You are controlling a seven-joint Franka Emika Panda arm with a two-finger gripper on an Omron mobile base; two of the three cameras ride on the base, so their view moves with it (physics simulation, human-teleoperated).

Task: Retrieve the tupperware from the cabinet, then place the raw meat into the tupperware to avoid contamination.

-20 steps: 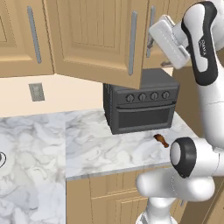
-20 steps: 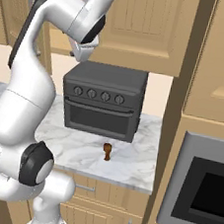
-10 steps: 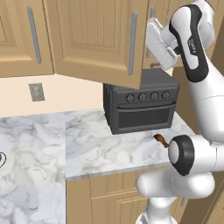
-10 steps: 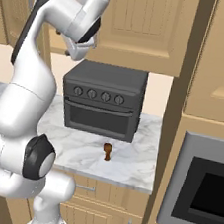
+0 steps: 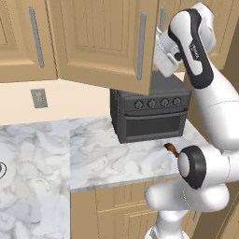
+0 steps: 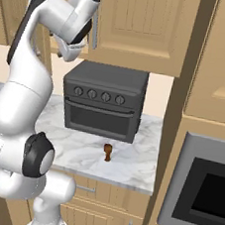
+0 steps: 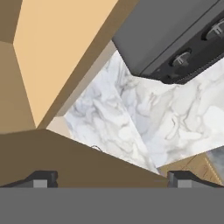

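A: Start close. Where is the raw meat [image 5: 171, 149]?

B: On the marble tabletop [image 5: 102, 154], near its front edge at about 5 o'clock from the toaster oven [image 5: 149, 114], just apart from it. It is untouched.

A: And the pincer [image 7: 109, 177]?

B: Up high beside the cabinet [image 5: 102, 42], at about 12 o'clock over the oven. The hand view has its fingertips [image 7: 41, 178] spread wide with nothing between them, so it is open and empty.

A: The tupperware?

B: I cannot see it; I judge it sits inside the cabinet.

A: So, the step?

B: Getting into the cabinet. The door [image 5: 109, 46] stands ajar, so I would swing it fully aside, keep the wrist off its edge, then reach in level for the tub's rim.
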